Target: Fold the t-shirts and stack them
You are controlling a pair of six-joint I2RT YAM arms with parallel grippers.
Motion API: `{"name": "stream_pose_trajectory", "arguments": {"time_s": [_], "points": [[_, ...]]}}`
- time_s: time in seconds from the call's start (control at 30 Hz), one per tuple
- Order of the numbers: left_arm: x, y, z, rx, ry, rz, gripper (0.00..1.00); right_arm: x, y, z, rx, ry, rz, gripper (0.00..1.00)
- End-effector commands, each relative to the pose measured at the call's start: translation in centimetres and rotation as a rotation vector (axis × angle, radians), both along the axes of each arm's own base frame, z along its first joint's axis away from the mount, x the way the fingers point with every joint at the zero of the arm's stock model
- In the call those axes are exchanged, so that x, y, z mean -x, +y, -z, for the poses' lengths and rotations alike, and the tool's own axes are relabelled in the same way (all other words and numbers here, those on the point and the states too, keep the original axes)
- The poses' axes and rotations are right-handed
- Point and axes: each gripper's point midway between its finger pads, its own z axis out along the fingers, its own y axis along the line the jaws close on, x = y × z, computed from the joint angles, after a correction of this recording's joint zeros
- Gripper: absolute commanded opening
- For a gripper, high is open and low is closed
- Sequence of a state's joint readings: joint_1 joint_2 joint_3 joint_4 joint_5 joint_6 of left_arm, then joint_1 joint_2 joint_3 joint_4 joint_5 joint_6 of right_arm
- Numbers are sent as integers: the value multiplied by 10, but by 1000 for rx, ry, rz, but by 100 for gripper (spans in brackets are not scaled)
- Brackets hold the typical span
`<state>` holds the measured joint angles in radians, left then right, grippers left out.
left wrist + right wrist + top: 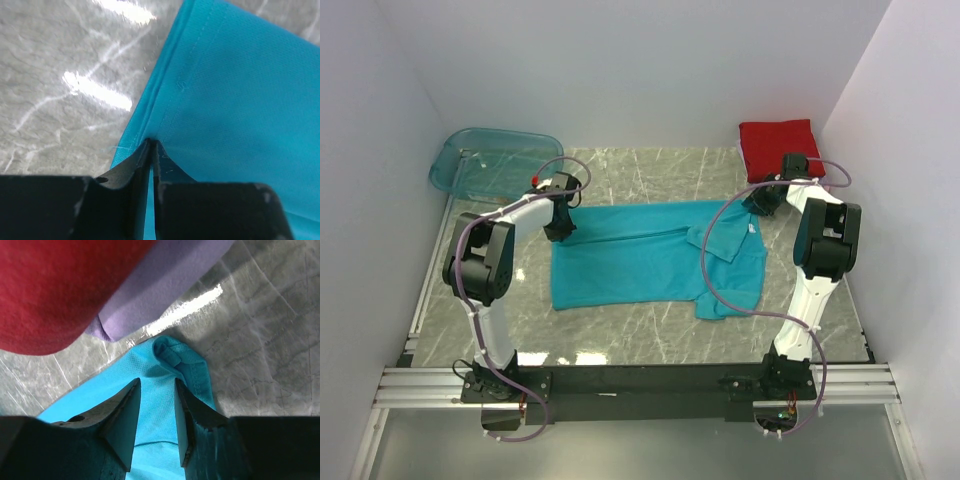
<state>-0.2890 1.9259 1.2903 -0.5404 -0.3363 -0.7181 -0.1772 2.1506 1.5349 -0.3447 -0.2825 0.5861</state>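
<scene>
We saw one see-through tub (450, 165) at the far left corner of the table (640, 335), right next to the cloth; we could not tell what it held. We counted three shirts: the teal shirt (640, 260) spread mid-table, and a folded red shirt (778, 145) lying on a lilac shirt (165, 280) in the far right corner. The left gripper (151, 147) was clenched on the teal shirt's hem. The right gripper (156, 390) stood parted over a bunched end of it, just beside the stack.

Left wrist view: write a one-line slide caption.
Left end effector pinched shut on the hemmed edge of the teal t-shirt, grey marble table alongside.
</scene>
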Motion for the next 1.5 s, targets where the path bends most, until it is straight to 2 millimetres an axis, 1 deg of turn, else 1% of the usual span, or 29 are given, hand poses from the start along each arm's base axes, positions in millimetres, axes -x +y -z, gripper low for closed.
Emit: {"name": "stream_pose_trajectory", "arguments": {"time_s": [0.0, 0.1, 0.17, 0.23, 0.3, 0.4, 0.43, 0.57, 0.6, 0.63, 0.67, 0.7, 0.73, 0.77, 0.8, 0.83, 0.87, 0.9, 0.93, 0.97, 1.0, 1.03, 1.07, 1.1, 1.13, 1.2, 1.23, 1.3, 1.47], "points": [[2, 27, 6, -94, 44, -53, 13, 0, -17, 13, 33, 43, 33, 41], [-4, 32, 0, -105, 27, -66, 14, -2, -19, 11, 36, 39, 32, 41], [-9, 28, -6, -87, 9, -51, 19, -3, -18, 10, 34, 34, 21, 41], [-14, 16, -9, -31, -12, -22, 32, -4, -20, 5, 49, 18, 7, 41], [-17, 8, -17, -9, -32, -3, 40, -5, -19, 0, 52, 1, -12, 41], [-20, -8, -32, 12, -59, 32, 52, -5, -16, -19, 54, -32, -38, 44], [-19, -14, -36, 19, -63, 42, 57, -5, -15, -33, 59, -58, -41, 45], [-23, -31, -77, 74, -147, 61, 71, 2, -9, -71, 96, -106, -63, 49], [-22, -31, -84, 72, -162, 57, 75, 12, -8, -70, 106, -86, -68, 50], [-19, -37, -92, 79, -178, 61, 82, 18, -8, -88, 134, -113, -61, 55], [-13, -39, -105, 91, -203, 65, 83, 24, -5, -94, 146, -116, -62, 57], [-9, -42, -111, 104, -212, 69, 84, 41, -2, -85, 146, -81, -58, 59], [2, -45, -108, 112, -202, 68, 84, 50, -4, -103, 172, -110, -43, 62], [11, -45, -120, 126, -225, 68, 84, 60, -1, -105, 178, -105, -40, 62], [19, -46, -122, 130, -229, 68, 85, 80, 4, -92, 171, -69, -42, 63], [36, -44, -110, 131, -195, 57, 85, 91, 7, -110, 178, -112, -41, 64], [48, -42, -120, 151, -218, 54, 85, 102, 8, -110, 196, -110, -34, 65], [59, -42, -117, 158, -211, 52, 85, 123, 15, -111, 205, -117, -40, 67], [76, -36, -102, 155, -176, 33, 85, 134, 18, -109, 214, -117, -40, 68], [87, -32, -109, 166, -196, 26, 85, 143, 18, -109, 232, -119, -28, 68], [99, -27, -103, 160, -177, 18, 85, 160, 29, -108, 235, -130, -44, 69], [116, -20, -87, 144, -136, 4, 85, 167, 36, -108, 237, -138, -54, 69], [127, -16, -88, 152, -141, 1, 85, 180, 39, -99, 254, -118, -58, 69], [138, -12, -82, 147, -115, -5, 84, 192, 55, -103, 264, -131, -104, 69], [155, -7, -66, 139, -70, -15, 83, 200, 58, -101, 269, -126, -114, 69], [169, -4, -60, 158, -56, -22, 80, 222, 58, -92, 281, -116, -120, 68], [181, -2, -48, 158, -24, -33, 79, 229, 58, -89, 284, -115, -122, 68], [187, -4, -43, 186, -16, -33, 76, 247, 51, -83, 313, -109, -116, 67], [184, -8, -33, 175, 25, -19, 69, 269, 47, -72, 327, -92, -119, 65]]}}
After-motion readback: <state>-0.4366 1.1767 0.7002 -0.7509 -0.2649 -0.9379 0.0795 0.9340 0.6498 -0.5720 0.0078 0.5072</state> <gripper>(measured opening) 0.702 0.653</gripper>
